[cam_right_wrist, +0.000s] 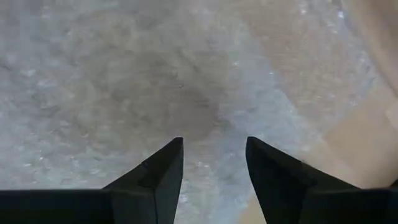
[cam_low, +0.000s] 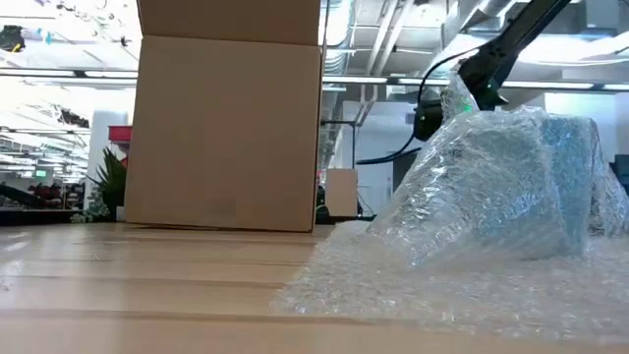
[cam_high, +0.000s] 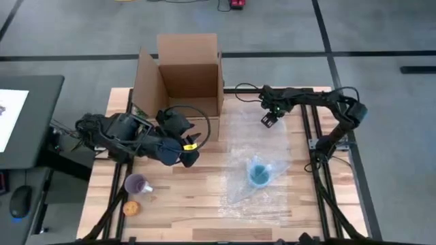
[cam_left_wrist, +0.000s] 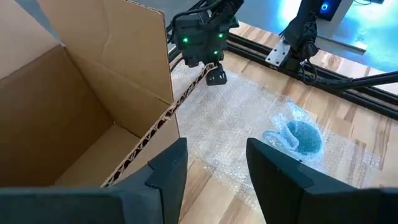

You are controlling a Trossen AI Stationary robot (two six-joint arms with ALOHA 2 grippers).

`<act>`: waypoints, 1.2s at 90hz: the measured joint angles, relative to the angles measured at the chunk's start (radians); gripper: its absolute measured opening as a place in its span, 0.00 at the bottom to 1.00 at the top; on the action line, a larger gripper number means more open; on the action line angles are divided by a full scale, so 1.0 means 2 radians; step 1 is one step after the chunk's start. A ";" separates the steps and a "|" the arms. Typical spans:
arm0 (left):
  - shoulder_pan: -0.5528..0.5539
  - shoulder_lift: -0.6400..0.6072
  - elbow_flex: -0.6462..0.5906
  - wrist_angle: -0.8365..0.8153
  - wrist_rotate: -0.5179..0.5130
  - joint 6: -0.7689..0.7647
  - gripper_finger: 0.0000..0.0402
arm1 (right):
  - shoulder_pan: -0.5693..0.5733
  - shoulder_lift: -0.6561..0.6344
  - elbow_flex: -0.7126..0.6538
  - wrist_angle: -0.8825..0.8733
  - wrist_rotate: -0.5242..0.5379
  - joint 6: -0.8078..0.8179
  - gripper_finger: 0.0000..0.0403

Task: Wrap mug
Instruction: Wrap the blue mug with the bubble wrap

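A teal mug [cam_high: 259,173] stands on a sheet of clear bubble wrap [cam_high: 262,146] on the right half of the table. Part of the wrap is draped over the mug like a tent [cam_low: 511,177]. My right gripper [cam_high: 268,121] hovers open over the sheet's far part, its fingertips [cam_right_wrist: 168,158] just above the wrap [cam_right_wrist: 124,81]; no touch shows. My left gripper [cam_high: 191,151] is open in mid-table, next to the cardboard box [cam_high: 185,75], with nothing between its fingers [cam_left_wrist: 168,165]. It faces the mug [cam_left_wrist: 303,137].
The open cardboard box [cam_left_wrist: 74,106] stands at the far middle of the table, one flap spread to the left. A purple mug [cam_high: 138,184] and a small orange-brown round thing [cam_high: 131,207] lie near the front left corner. Bare wood [cam_high: 197,204] lies between them and the wrap.
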 joint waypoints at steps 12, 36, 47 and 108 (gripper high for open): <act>0.000 0.000 0.000 0.000 0.000 -0.001 0.36 | -0.006 0.000 0.000 0.005 -0.002 -0.006 0.29; 0.000 0.000 0.000 0.000 0.000 -0.001 0.36 | -0.027 0.003 0.000 0.017 -0.041 0.005 0.20; 0.000 0.000 0.000 0.000 0.000 -0.001 0.36 | -0.035 0.017 0.001 0.014 -0.064 0.009 0.20; 0.004 0.000 0.000 0.001 0.000 -0.002 0.36 | -0.118 0.004 0.003 -0.014 -0.073 -0.007 0.52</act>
